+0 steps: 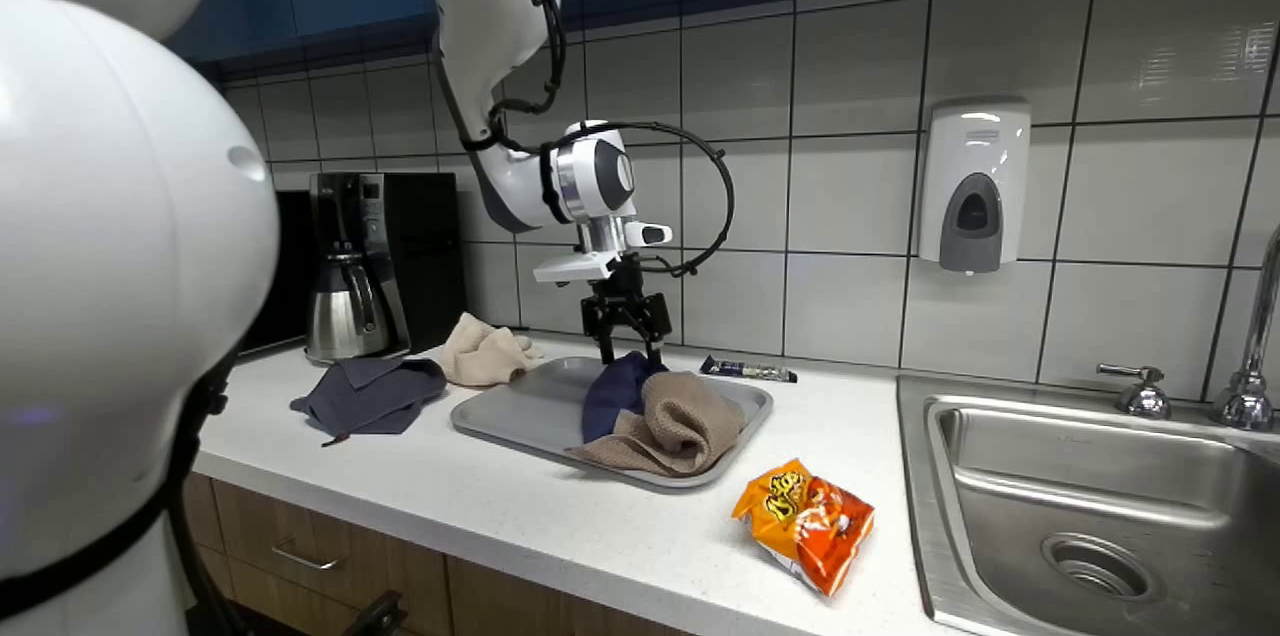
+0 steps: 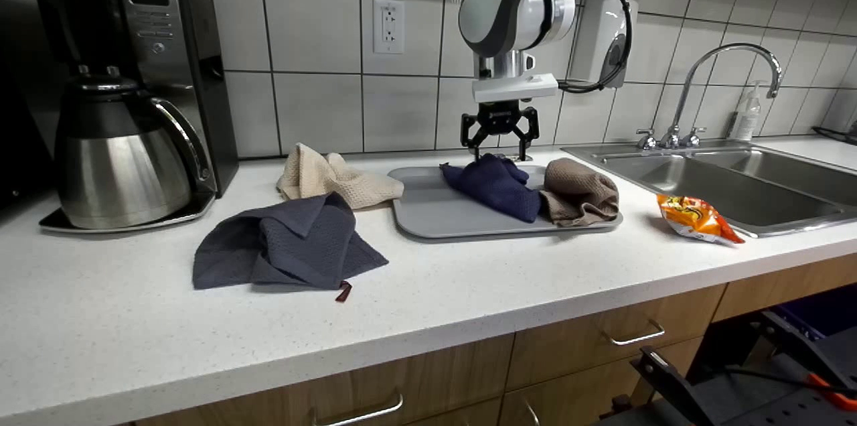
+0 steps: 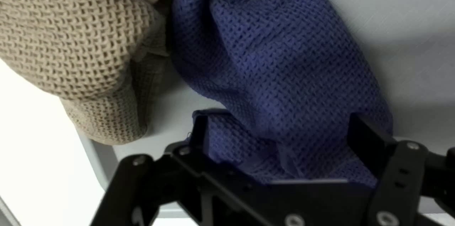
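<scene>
My gripper (image 1: 631, 352) is open, its black fingers pointing down, over a crumpled navy cloth (image 1: 615, 403) on a grey tray (image 1: 510, 410). In the wrist view the navy cloth (image 3: 284, 73) lies between and beyond the two spread fingertips (image 3: 277, 126). Whether the fingertips touch the cloth, I cannot tell. A folded brown cloth (image 1: 690, 421) lies on the tray beside the navy cloth; it also shows in the wrist view (image 3: 67, 34). In an exterior view the gripper (image 2: 499, 155) stands at the back edge of the navy cloth (image 2: 495, 188).
A dark grey cloth (image 2: 281, 245) and a beige cloth (image 2: 335, 181) lie on the counter beside the tray. A coffee maker (image 2: 127, 165) stands at one end. An orange snack bag (image 1: 808, 524) lies near the sink (image 1: 1080, 516). A small tube (image 1: 748, 370) lies behind the tray.
</scene>
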Robot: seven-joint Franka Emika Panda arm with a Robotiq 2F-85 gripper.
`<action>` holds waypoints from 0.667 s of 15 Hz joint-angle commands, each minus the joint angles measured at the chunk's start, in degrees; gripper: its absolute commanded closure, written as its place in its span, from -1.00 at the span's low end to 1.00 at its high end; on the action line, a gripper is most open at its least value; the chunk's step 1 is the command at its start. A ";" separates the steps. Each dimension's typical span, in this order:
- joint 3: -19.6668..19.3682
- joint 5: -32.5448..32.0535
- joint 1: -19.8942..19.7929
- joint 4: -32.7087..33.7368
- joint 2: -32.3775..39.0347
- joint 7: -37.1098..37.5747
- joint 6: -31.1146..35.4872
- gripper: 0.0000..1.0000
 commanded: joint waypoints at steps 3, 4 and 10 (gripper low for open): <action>0.23 1.73 -0.96 3.45 3.26 -0.86 -0.83 -1.00; 0.22 1.83 -0.93 4.17 3.88 -0.89 -0.81 -1.00; 0.29 2.83 -0.81 8.46 7.23 -1.30 -1.11 -1.00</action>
